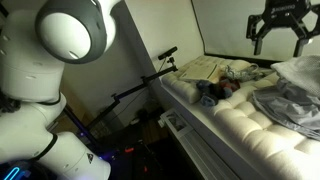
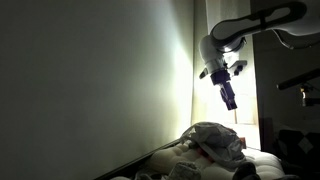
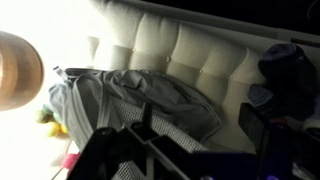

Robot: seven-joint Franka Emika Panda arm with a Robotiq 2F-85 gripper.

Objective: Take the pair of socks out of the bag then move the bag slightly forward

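Seemed to stand between the two steps of the task. Found the black two-finger gripper point(image 1: 278, 30) high above the cream tufted mattress point(image 1: 240, 125), with fingers spread wide and nothing held between them; saw the same raised pose in an exterior view point(image 2: 229, 97).

Found the pair of socks point(image 1: 208, 92), a small dark blue-grey bundle of soft fabric, lying on the mattress well apart from the large white-grey see-through mesh laundry bag point(image 1: 292, 98). Noted just beside the bundle a small red-orange item point(image 1: 229, 86), and near it some cream folded cloths point(image 1: 200, 68). Judged therefore the taking-out as done and the moving of the bag as not yet begun.

In the wrist view, looked down past the gripper point(image 3: 180, 150) on the bag point(image 3: 150, 95), directly below, with a dark blue shape at the right edge point(image 3: 288, 65). Took this shape for the socks, but could not be sure because of blur.

For the next move, judged necessary a straight descent to the bag, a closing on a thick fold of mesh or on the rim, then a short pull forward along the mattress. Could not make out a stiff rim in any view, so expected a fold as the more likely grip.

Described the bag as collapsed and crumpled, in loose grey folds, heaped up in a bulky mound on the mattress. Expected such thin mesh to stretch or slip from a shallow pinch, and to drag unevenly.
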